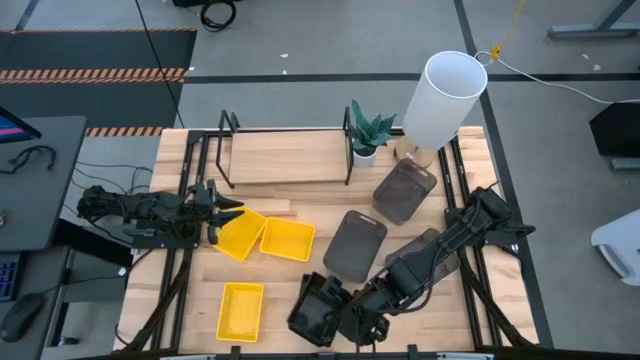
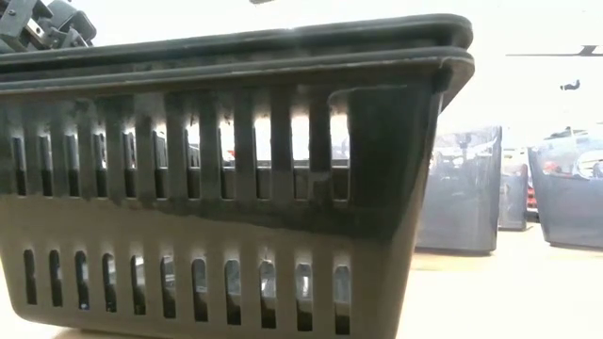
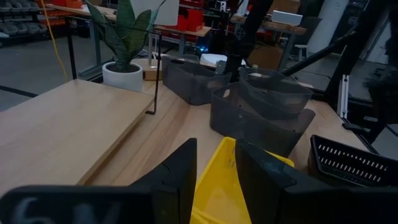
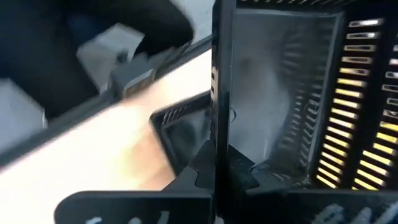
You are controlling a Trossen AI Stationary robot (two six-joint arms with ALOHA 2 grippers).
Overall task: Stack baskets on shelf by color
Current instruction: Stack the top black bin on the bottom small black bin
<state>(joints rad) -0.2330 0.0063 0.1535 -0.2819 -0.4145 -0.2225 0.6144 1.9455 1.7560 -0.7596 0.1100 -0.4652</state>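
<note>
**Basket gripped by the right gripper only, shelf bare**

Left gripper (image 1: 222, 218) sat at the table's left side, its fingers (image 3: 177, 180) part open and empty above a tilted yellow basket (image 1: 240, 234). Seen from the wrist, the yellow basket lay below and beyond the two dark fingers. Just beyond that claw, touching the tilted one, lay a second yellow basket (image 1: 287, 239); a third yellow basket (image 1: 240, 309) lay well apart, toward the front edge of the table (image 1: 300, 300).

Right gripper (image 1: 335, 312) was raised at the front edge, closed on the wall of a black mesh basket (image 1: 316, 308). In the right wrist view its fingers (image 4: 205, 171) pinched a thin dark edge, with the slotted wall (image 4: 367, 106) rising beside them. From table height the black mesh sides (image 2: 226, 188) filled most of the frame, and a rim line suggested more than one nested together, though I cannot tell how many.

Ahead of the right claw, near the middle of the table, lay a dark grey basket (image 1: 356, 245); another dark grey basket (image 1: 404, 190) lay farther on, beside a potted plant (image 1: 367, 133) and a white cylinder (image 1: 444, 97).

The shelf (image 1: 290, 157) stood at the far side, ahead of the left claw, its light-wood plank holding no basket.
</note>
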